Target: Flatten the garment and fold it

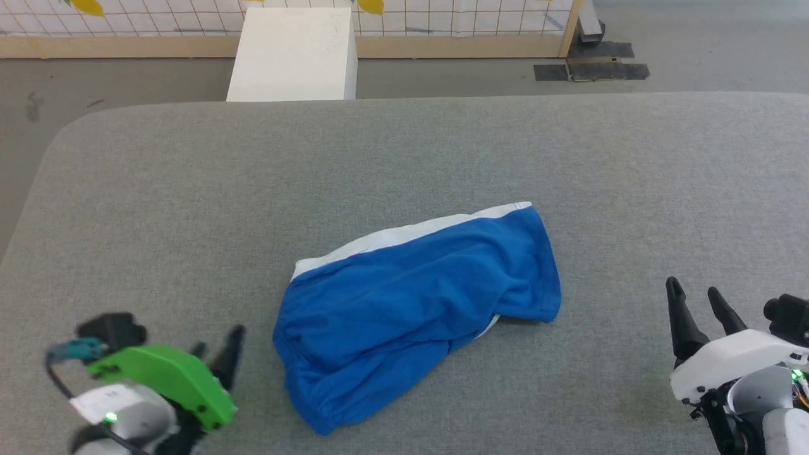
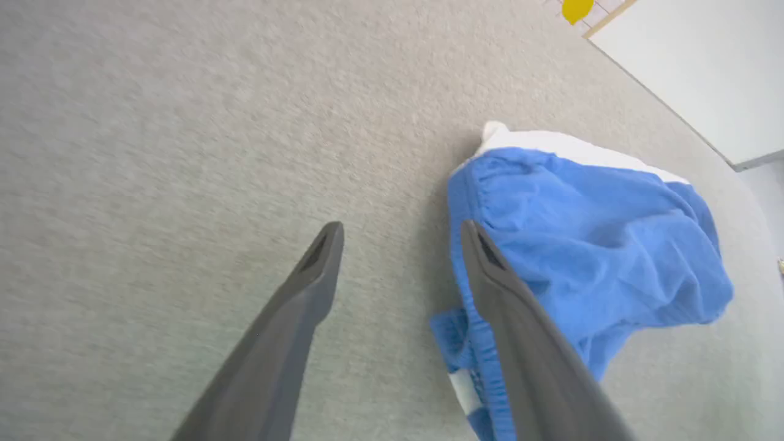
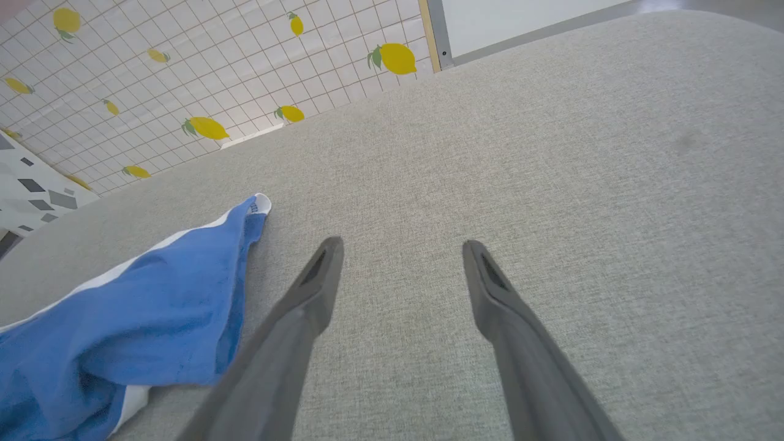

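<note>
Garment (image 1: 417,297): blue shorts, crumpled in a heap at lower centre of the head view, lying on the grey bench (image 1: 189,189). White trim (image 1: 404,234) runs along its upper edge.

Left gripper (image 1: 218,355): lower left of frame, just beside the garment's left end, with a strip of bare bench between them. Fingers spread wide, nothing held. In the left wrist view one finger (image 2: 520,343) crosses in front of the gathered waistband (image 2: 456,202) to the right of a small white patch (image 2: 465,392); contact there cannot be told. In the head view one finger is mostly hidden behind the green housing (image 1: 164,379).

Right gripper (image 1: 692,287): lower right, well apart from the garment, fingers apart, empty, over bare bench. Its arm is cut off by the frame edge. The right wrist view cuts the garment at its lower left corner.
</note>
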`<state>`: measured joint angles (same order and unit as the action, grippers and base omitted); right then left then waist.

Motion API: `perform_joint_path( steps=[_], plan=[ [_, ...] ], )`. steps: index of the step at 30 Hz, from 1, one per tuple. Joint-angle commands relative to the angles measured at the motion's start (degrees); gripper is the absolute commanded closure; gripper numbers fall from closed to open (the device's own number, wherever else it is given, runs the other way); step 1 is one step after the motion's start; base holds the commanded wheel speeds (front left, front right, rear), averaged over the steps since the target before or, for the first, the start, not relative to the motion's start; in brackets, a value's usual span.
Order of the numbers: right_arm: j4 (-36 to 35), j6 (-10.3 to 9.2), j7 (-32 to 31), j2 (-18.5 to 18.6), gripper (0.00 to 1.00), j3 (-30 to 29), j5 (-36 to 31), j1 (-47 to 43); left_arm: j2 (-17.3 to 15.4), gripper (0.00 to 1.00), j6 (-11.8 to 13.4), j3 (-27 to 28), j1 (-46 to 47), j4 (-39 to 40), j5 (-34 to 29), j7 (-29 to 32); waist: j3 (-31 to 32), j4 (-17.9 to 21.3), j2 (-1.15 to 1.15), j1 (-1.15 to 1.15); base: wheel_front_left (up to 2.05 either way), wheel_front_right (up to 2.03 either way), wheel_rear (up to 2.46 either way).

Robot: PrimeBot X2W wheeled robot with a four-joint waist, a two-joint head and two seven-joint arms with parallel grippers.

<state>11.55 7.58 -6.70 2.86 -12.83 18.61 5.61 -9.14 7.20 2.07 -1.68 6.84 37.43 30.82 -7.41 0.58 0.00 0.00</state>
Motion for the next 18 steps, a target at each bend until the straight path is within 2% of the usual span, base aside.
perform_joint_path(
  steps=[1, 4, 6, 11, 18],
  plan=[
    [0.1, -0.09, 0.3, 0.0, 0.00, 0.0, 0.1, -0.3, -1.9, 0.00, 0.8, 0.4, 1.0, 1.0, -2.0, 0.0, -0.2, 0.0, 0.00, 0.00, 0.00, 0.00, 0.00],
    [0.1, -0.09, 0.3, 0.0, 0.00, 0.2, 0.1, -0.1, -4.7, 0.00, 1.2, -0.8, 4.5, 2.0, -5.2, 1.5, -0.8, 0.1, 0.00, 0.00, 0.00, 0.00, 0.00],
    [0.1, -0.09, 0.4, 0.0, 0.00, 0.3, 0.2, 0.2, -5.3, 0.00, 0.1, -2.8, 8.0, 1.1, -5.7, 2.8, -1.3, 0.1, 0.00, 0.00, 0.00, 0.00, 0.00],
    [0.1, -0.09, 0.6, 0.0, 0.00, 0.7, 0.0, 1.0, -6.4, 0.00, -3.3, -9.2, 15.7, -7.4, -7.6, 7.8, -2.6, 0.5, 0.00, 0.00, 0.00, 0.00, 0.00],
    [0.2, -0.09, 0.9, 0.0, 0.00, 1.0, 0.0, 1.5, -6.2, 0.00, -5.5, -13.4, 21.3, -20.1, -9.8, 8.7, -4.0, 1.9, 0.00, 0.00, 0.00, 0.00, 0.00]
  ],
)
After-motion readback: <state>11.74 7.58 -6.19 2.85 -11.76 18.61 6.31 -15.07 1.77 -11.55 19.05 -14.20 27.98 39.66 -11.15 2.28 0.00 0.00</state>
